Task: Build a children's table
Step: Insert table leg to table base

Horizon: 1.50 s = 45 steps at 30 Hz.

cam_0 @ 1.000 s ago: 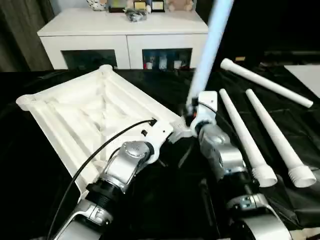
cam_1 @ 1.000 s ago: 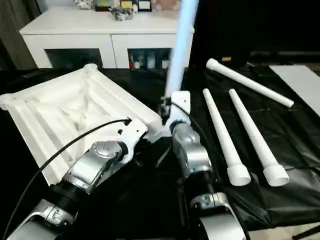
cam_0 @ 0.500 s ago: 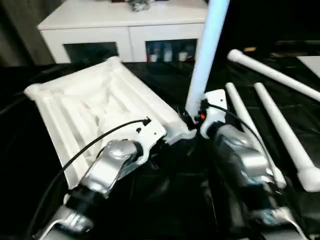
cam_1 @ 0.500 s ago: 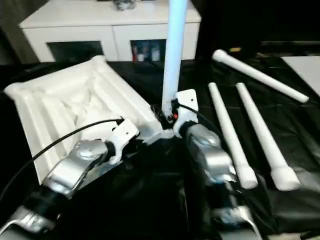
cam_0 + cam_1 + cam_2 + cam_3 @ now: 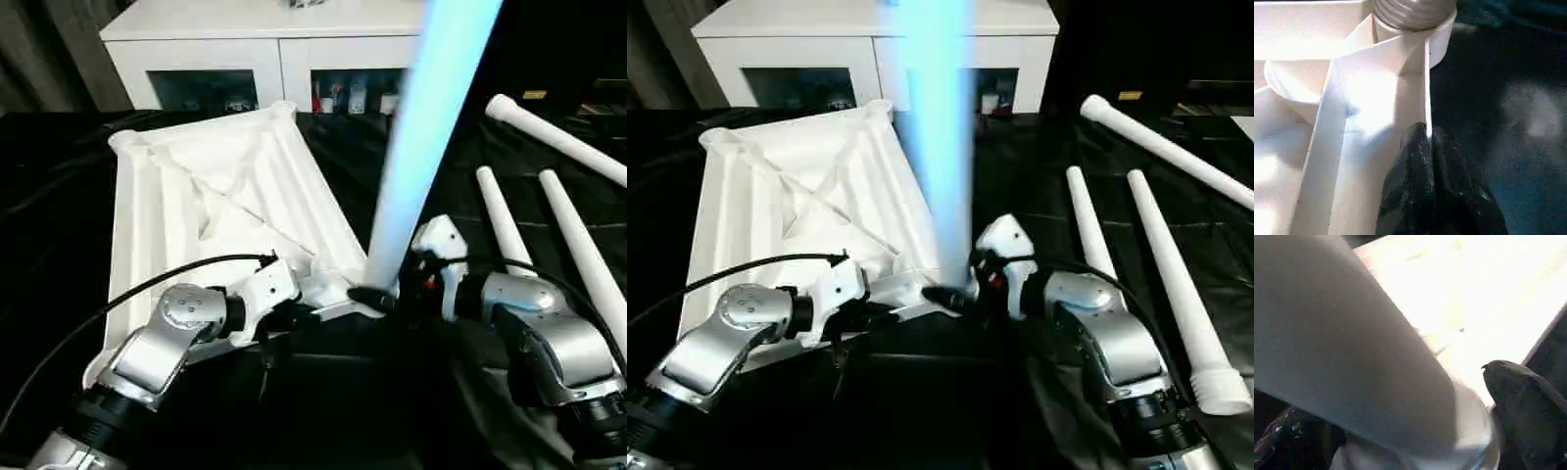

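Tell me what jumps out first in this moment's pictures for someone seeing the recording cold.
A tall white leg stands upright in the near corner socket of the upside-down table top, rising out of the picture. The right gripper sits at its base with fingers spread either side; the left gripper is pinched on the top's edge rib. Three more legs lie on the black cloth to the right.

Blown-out white glare, blurred close-ups

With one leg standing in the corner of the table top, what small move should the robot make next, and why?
Probably close the right gripper around the base of the standing leg to hold it. Its fingers stand apart on either side of the leg's base. The left gripper pinches the rim of the table top.
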Available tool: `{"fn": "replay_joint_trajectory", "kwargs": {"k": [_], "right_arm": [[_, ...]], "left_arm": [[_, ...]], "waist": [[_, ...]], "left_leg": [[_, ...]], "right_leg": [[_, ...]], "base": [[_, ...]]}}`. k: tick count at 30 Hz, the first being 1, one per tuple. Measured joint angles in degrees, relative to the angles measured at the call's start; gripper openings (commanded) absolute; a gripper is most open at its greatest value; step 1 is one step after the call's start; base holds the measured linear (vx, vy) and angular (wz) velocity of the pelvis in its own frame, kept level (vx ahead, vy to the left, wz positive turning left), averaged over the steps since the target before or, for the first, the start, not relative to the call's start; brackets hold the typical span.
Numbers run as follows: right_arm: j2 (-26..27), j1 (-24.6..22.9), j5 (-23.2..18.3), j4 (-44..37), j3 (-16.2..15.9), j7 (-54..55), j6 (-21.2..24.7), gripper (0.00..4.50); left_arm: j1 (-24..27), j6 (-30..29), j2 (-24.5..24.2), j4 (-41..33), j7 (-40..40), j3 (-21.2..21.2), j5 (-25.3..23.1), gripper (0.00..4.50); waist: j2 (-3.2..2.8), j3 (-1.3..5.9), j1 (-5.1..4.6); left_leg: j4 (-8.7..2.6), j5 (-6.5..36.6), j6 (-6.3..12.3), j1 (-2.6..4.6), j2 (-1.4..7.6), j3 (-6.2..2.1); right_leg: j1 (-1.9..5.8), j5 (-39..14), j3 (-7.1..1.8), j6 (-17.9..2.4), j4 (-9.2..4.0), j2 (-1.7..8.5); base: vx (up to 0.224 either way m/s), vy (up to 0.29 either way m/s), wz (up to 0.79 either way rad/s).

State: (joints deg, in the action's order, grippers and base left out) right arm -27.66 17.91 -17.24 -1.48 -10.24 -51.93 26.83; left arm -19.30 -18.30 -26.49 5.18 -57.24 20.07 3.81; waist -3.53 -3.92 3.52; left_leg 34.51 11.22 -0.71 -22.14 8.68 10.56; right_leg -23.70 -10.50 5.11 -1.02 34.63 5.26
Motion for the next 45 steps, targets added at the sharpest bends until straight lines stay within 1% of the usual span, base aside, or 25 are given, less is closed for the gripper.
{"fn": "replay_joint_trajectory", "kwargs": {"k": [4,5,8,10,11,13,15,17,18,19,22,23,24,25,29,36,38,40,42,45], "right_arm": [[0.02,0.22,0.25,1.43,-0.44,-0.39,-0.82,4.46],[0.06,0.3,0.38,1.86,-0.44,-0.4,-1.1,4.2],[1.35,0.76,1.2,3.37,-0.21,1.02,-1.39,4.07],[2.43,1.27,1.36,4.55,0.15,2.45,-1.48,3.79],[2.53,1.28,1.35,4.55,0.32,2.79,-1.52,3.7],[2.62,1.27,1.34,4.55,0.71,2.96,-1.93,3.66],[2.61,1.26,1.12,4.54,0.91,2.94,-2.09,3.36],[2.62,1.25,0.92,4.54,1.03,2.91,-2.08,3.25],[2.75,1.21,0.58,4.55,1.34,2.81,-2.02,3.17],[2.89,1.19,0.08,4.55,1.74,2.77,-1.97,2.94],[3.38,1.18,-1.79,4.54,3.78,2.73,-1.13,2.82],[3.51,1.18,-2.44,4.54,4.3,2.74,-0.72,2.6],[3.7,1.16,-3.05,4.54,4.83,2.75,-0.38,2.6],[3.92,1.16,-3.52,4.54,5.29,2.75,0.02,2.43],[3.94,1.16,-4.98,4.54,5.66,2.71,0.8,2.06],[3.17,1.16,-7.22,4.34,6.74,0.3,3.21,1.91],[1.9,1.09,-7.42,3.6,6.37,-1.17,3.93,1.9],[0.92,0.54,-7.39,2.46,5.33,-2.21,4.07,1.9],[0.34,-0.11,-7.3,2.07,4.28,-3.04,4.1,1.9],[0.16,-0.07,-6.7,2.05,3.55,-3.55,3.83,1.89]], "left_arm": [[0.64,0.0,-0.05,-0.01,-0.55,0.04,0.03,0.0],[0.7,-0.02,-0.06,0.0,-0.6,0.07,0.02,0.0],[0.78,-0.08,-0.19,0.0,-0.7,0.08,0.02,0.0],[0.78,-0.1,-0.07,-0.01,-0.74,0.11,0.02,0.0],[0.78,-0.1,-0.07,-0.02,-0.84,0.11,0.02,0.0],[0.78,-0.1,-0.08,-0.05,-1.21,0.11,0.03,0.0],[0.79,-0.09,-0.09,-0.11,-1.42,0.11,0.03,0.0],[0.8,-0.1,-0.11,-0.2,-1.57,0.11,0.03,0.0],[0.8,-0.09,-0.16,-0.25,-1.68,0.11,0.03,0.0],[0.8,-0.09,-0.18,-0.25,-1.74,0.11,0.03,0.0],[0.82,-0.09,-0.24,-0.25,-1.94,0.11,0.03,0.0],[0.83,-0.09,-0.28,-0.25,-1.93,0.11,0.03,0.0],[0.84,-0.09,-0.31,-0.25,-1.93,0.11,0.03,0.0],[0.88,-0.09,-0.34,-0.26,-1.94,0.11,0.03,0.0],[1.03,-0.07,-0.45,-0.46,-2.01,0.1,0.03,0.0],[1.03,0.01,-0.36,-0.47,-1.81,0.11,-0.1,0.0],[1.03,0.07,-0.18,-0.45,-1.5,0.11,-0.24,0.0],[1.03,0.07,-0.12,-0.41,-1.33,0.11,-0.29,0.0],[1.03,0.07,-0.09,-0.4,-1.25,0.11,-0.34,0.0],[1.03,0.07,-0.08,-0.32,-1.27,0.17,-0.46,0.0]], "waist": [[0.05,-0.02,-0.3],[0.05,-0.02,-0.34],[0.12,0.01,-0.52],[0.12,0.01,-0.52],[0.12,0.01,-0.49],[0.13,0.01,-0.43],[0.12,0.02,-0.43],[0.11,0.03,-0.35],[0.11,0.03,-0.31],[0.11,0.03,-0.31],[0.11,0.03,-0.33],[0.11,0.03,-0.35],[0.11,0.03,-0.36],[0.11,0.03,-0.36],[0.12,0.05,-0.35],[0.16,0.07,-0.3],[0.17,0.07,-0.23],[0.21,0.1,-0.26],[0.26,0.13,-0.28],[0.29,0.18,-0.33]], "left_leg": [[0.12,0.0,-0.56,0.34,0.03,0.17],[0.15,-0.02,-0.58,0.34,0.03,0.18],[0.22,-0.04,-0.6,0.33,0.03,0.21],[0.29,-0.06,-0.61,0.3,0.04,0.21],[0.29,-0.06,-0.61,0.28,0.05,0.21],[0.39,-0.06,-0.61,0.27,0.05,0.21],[0.43,-0.06,-0.6,0.25,0.05,0.21],[0.43,-0.07,-0.59,0.24,0.08,0.21],[0.43,-0.07,-0.59,0.23,0.1,0.21],[0.43,-0.08,-0.58,0.21,0.1,0.21],[0.47,-0.08,-0.58,0.21,0.11,0.21],[0.49,-0.08,-0.58,0.21,0.11,0.21],[0.51,-0.08,-0.58,0.2,0.11,0.21],[0.52,-0.08,-0.57,0.2,0.11,0.21],[0.55,-0.08,-0.57,0.19,0.11,0.21],[0.59,-0.12,-0.5,0.18,0.11,0.22],[0.63,-0.14,-0.47,0.17,0.12,0.22],[0.66,-0.14,-0.48,0.17,0.13,0.21],[0.68,-0.13,-0.48,0.18,0.14,0.21],[0.74,-0.11,-0.51,0.17,0.15,0.21]], "right_leg": [[0.37,-0.01,-0.23,0.03,0.08,0.01],[0.38,-0.01,-0.26,0.03,0.08,0.01],[0.39,0.11,-0.33,0.14,0.09,0.01],[0.39,0.28,-0.33,0.05,0.1,0.01],[0.39,0.28,-0.34,0.05,0.12,0.01],[0.39,0.29,-0.4,0.05,0.27,0.01],[0.39,0.29,-0.46,0.05,0.36,0.01],[0.39,0.28,-0.44,0.06,0.38,-0.01],[0.39,0.28,-0.44,0.06,0.38,-0.02],[0.38,0.28,-0.43,0.06,0.37,-0.02],[0.38,0.28,-0.43,0.06,0.37,-0.02],[0.38,0.28,-0.43,0.06,0.38,-0.02],[0.39,0.28,-0.43,0.06,0.39,-0.02],[0.39,0.28,-0.44,0.06,0.39,-0.02],[0.39,0.28,-0.44,0.06,0.4,-0.02],[0.39,0.28,-0.43,0.06,0.42,-0.02],[0.39,0.28,-0.44,0.06,0.45,-0.02],[0.39,0.28,-0.44,0.06,0.48,-0.02],[0.39,0.29,-0.43,0.06,0.5,-0.02],[0.39,0.29,-0.44,0.07,0.53,-0.02]], "base": [[-0.041,0.008,0.03],[0.0,0.0,0.0],[0.0,0.0,0.0],[0.0,0.0,0.0],[0.0,0.0,0.0],[0.0,0.0,0.0],[0.0,0.0,0.0],[0.0,0.0,0.0],[0.0,0.0,0.0],[0.0,0.0,0.0],[0.0,0.0,0.0],[0.0,0.0,0.0],[0.0,0.0,0.0],[0.0,0.0,0.0],[0.0,0.0,0.0],[0.0,0.0,0.0],[0.0,0.0,0.0],[0.0,0.0,0.0],[0.0,0.0,0.0],[0.0,0.0,0.0]]}}
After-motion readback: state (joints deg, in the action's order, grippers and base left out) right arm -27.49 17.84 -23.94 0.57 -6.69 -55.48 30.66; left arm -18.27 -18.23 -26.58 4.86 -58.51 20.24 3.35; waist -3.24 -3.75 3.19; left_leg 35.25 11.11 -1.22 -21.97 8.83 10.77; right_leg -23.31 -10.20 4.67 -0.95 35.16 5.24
